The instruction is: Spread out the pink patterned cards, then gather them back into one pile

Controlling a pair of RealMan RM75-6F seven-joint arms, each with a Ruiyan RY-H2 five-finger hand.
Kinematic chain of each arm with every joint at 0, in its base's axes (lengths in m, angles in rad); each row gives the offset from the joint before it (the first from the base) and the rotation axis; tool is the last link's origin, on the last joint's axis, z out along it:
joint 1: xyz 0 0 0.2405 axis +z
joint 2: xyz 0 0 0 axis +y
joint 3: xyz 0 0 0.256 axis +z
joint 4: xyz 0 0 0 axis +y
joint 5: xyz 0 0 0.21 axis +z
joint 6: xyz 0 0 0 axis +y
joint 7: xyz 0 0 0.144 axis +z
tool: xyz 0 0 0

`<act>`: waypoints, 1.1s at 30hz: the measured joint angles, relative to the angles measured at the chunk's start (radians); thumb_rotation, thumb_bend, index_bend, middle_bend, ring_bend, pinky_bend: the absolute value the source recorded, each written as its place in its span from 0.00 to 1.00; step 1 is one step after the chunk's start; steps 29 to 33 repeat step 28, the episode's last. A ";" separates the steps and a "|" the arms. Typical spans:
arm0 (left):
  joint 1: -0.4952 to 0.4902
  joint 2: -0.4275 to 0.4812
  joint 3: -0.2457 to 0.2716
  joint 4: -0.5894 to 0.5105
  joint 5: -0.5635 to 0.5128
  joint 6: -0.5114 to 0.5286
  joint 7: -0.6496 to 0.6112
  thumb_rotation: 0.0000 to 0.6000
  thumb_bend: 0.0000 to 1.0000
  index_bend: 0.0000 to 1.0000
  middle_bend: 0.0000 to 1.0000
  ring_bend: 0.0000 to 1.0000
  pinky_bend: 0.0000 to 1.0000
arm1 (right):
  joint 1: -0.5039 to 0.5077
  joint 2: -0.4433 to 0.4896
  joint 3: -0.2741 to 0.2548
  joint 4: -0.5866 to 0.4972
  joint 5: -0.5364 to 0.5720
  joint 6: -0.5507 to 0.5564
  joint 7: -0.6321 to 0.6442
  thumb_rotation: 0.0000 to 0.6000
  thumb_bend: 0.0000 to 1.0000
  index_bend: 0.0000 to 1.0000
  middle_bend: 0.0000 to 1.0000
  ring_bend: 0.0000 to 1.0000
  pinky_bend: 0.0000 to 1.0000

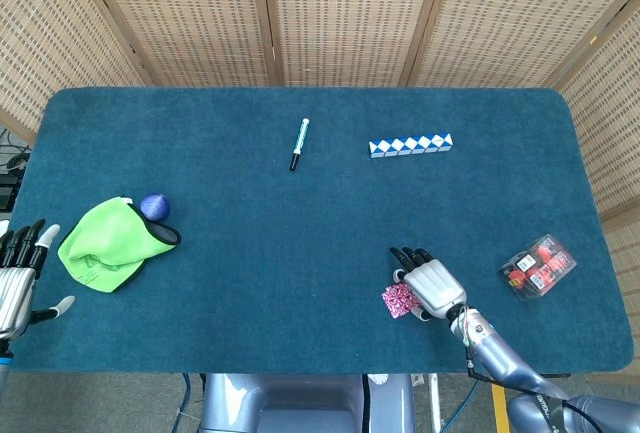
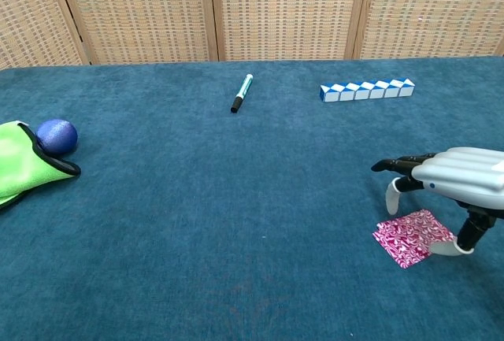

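Right hand [image 2: 461,179] hovers palm down, fingers spread and arched; left hand [image 1: 18,278] open at the edge

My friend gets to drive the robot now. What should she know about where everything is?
Right hand: palm down over the pink patterned cards, fingers spread, holding nothing; whether a fingertip touches them is unclear.
Left hand: open, idle at the table's left edge, beside the green cloth.
Cards: one neat pile near the front right of the table.
Done: offset cards pushed together into one pile, no cards fanned out.
Left: no cards still to gather.
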 measured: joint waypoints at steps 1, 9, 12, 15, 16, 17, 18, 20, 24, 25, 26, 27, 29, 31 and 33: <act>0.000 0.000 0.000 0.000 0.000 0.000 0.000 1.00 0.00 0.00 0.00 0.00 0.00 | 0.000 -0.001 0.000 0.000 0.002 0.000 -0.003 1.00 0.26 0.31 0.00 0.00 0.11; 0.000 0.001 0.000 -0.001 -0.001 -0.001 0.000 1.00 0.00 0.00 0.00 0.00 0.00 | 0.000 0.003 -0.001 -0.015 0.005 0.009 -0.009 1.00 0.26 0.31 0.00 0.00 0.11; 0.000 0.001 -0.001 -0.001 -0.001 -0.001 -0.002 1.00 0.00 0.00 0.00 0.00 0.00 | -0.004 0.023 -0.002 -0.037 -0.011 0.024 0.007 1.00 0.26 0.31 0.00 0.00 0.11; 0.000 0.001 0.000 -0.001 -0.001 -0.001 -0.004 1.00 0.00 0.00 0.00 0.00 0.00 | -0.016 0.055 -0.002 -0.064 -0.041 0.057 0.039 1.00 0.26 0.31 0.00 0.00 0.11; 0.000 0.001 0.000 -0.001 0.000 -0.001 -0.006 1.00 0.00 0.00 0.00 0.00 0.00 | -0.023 0.069 -0.003 -0.073 -0.054 0.074 0.057 1.00 0.26 0.31 0.00 0.00 0.11; 0.000 0.002 0.000 -0.001 0.000 0.000 -0.008 1.00 0.00 0.00 0.00 0.00 0.00 | -0.031 0.079 -0.004 -0.078 -0.066 0.092 0.073 1.00 0.26 0.31 0.00 0.00 0.11; 0.000 0.002 0.000 0.000 0.001 0.000 -0.010 1.00 0.00 0.00 0.00 0.00 0.00 | -0.039 0.089 -0.005 -0.083 -0.081 0.113 0.091 1.00 0.26 0.31 0.00 0.00 0.11; 0.000 0.001 0.000 0.001 0.002 0.000 -0.010 1.00 0.00 0.00 0.00 0.00 0.00 | -0.066 0.110 -0.009 -0.086 -0.120 0.176 0.140 1.00 0.26 0.30 0.00 0.00 0.10; 0.000 -0.003 -0.002 0.007 0.005 0.007 -0.005 1.00 0.00 0.00 0.00 0.00 0.00 | -0.134 0.134 -0.016 -0.065 -0.190 0.335 0.216 1.00 0.20 0.15 0.00 0.00 0.05; 0.001 -0.005 -0.002 0.010 0.007 0.010 -0.003 1.00 0.00 0.00 0.00 0.00 0.00 | -0.161 0.138 -0.017 -0.052 -0.205 0.390 0.237 1.00 0.14 0.09 0.00 0.00 0.03; 0.001 -0.007 -0.003 0.014 0.009 0.014 -0.001 1.00 0.00 0.00 0.00 0.00 0.00 | -0.183 0.140 -0.018 -0.041 -0.214 0.432 0.255 1.00 0.07 0.04 0.00 0.00 0.02; 0.002 -0.011 -0.004 0.018 0.012 0.020 -0.001 1.00 0.00 0.00 0.00 0.00 0.00 | -0.206 0.141 -0.019 -0.028 -0.223 0.474 0.274 1.00 0.04 0.02 0.00 0.00 0.01; 0.003 -0.014 -0.004 0.022 0.015 0.025 -0.002 1.00 0.00 0.00 0.00 0.00 0.00 | -0.237 0.143 -0.019 -0.010 -0.233 0.527 0.301 1.00 0.01 0.00 0.00 0.00 0.00; 0.003 -0.014 -0.004 0.022 0.015 0.025 -0.002 1.00 0.00 0.00 0.00 0.00 0.00 | -0.237 0.143 -0.019 -0.010 -0.233 0.527 0.301 1.00 0.01 0.00 0.00 0.00 0.00; 0.003 -0.014 -0.004 0.022 0.015 0.025 -0.002 1.00 0.00 0.00 0.00 0.00 0.00 | -0.237 0.143 -0.019 -0.010 -0.233 0.527 0.301 1.00 0.01 0.00 0.00 0.00 0.00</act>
